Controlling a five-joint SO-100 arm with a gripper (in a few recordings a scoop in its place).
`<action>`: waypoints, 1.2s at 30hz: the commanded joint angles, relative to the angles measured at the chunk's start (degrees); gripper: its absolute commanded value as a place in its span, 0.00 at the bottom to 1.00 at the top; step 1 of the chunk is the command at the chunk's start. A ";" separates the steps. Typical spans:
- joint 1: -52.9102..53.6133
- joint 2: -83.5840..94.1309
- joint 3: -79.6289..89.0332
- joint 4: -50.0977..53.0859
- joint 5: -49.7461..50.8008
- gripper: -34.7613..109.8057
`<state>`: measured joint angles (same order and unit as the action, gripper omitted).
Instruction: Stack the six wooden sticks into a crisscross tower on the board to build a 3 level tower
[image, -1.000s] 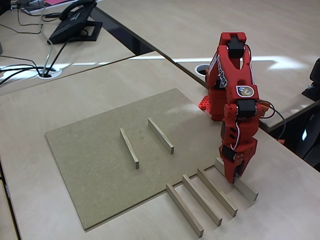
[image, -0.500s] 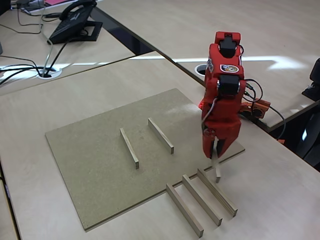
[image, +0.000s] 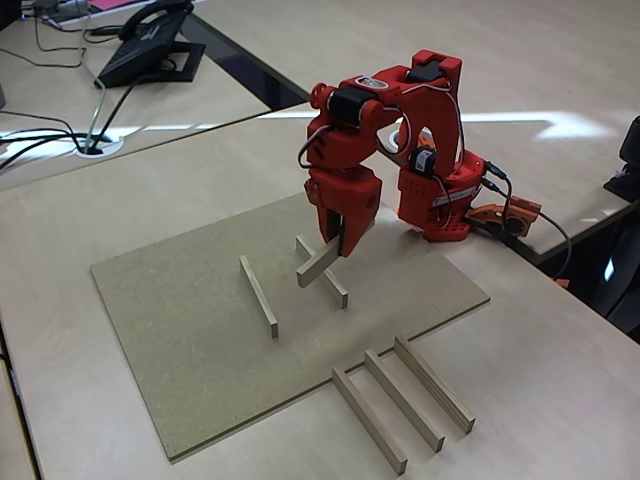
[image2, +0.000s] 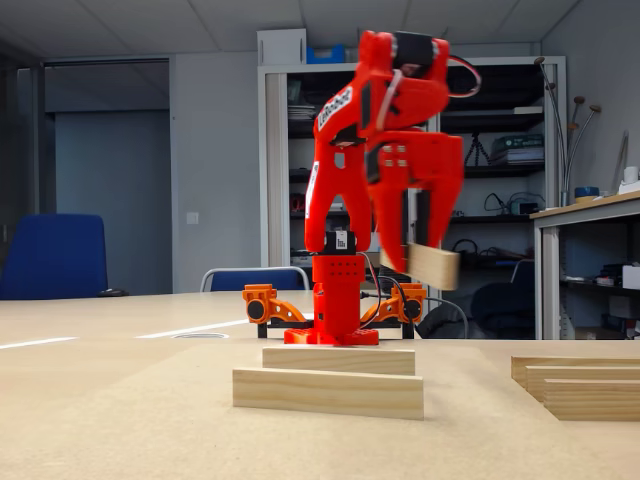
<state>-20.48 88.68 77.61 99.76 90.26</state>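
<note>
Two pale wooden sticks lie parallel on the tan board (image: 180, 330): one at the left (image: 259, 295) (image2: 328, 391) and one further right (image: 328, 279) (image2: 338, 360). My red gripper (image: 336, 245) (image2: 412, 262) hangs above the right-hand stick, shut on a third stick (image: 318, 265) (image2: 433, 266) that tilts down and clear of the board. Three more sticks (image: 403, 400) (image2: 580, 382) lie side by side on the desk just off the board's near right edge. No stick rests on another.
The arm's red base (image: 440, 205) stands at the board's far right corner with an orange part and cables (image: 505, 218) beside it. A desk phone (image: 150, 45) and cables sit far back left. A desk seam and edge run behind the base.
The gripper lifted one stick from the desk beside the others and carried it left, up over the board. It now hangs above the right-hand stick. The other sticks have not moved.
</note>
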 joint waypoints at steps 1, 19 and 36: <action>3.43 6.24 5.45 -2.29 1.58 0.24; 16.08 1.67 13.54 -21.97 -0.26 0.24; 19.07 1.85 20.65 -25.05 -2.90 0.25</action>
<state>-1.23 88.86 96.68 76.11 87.36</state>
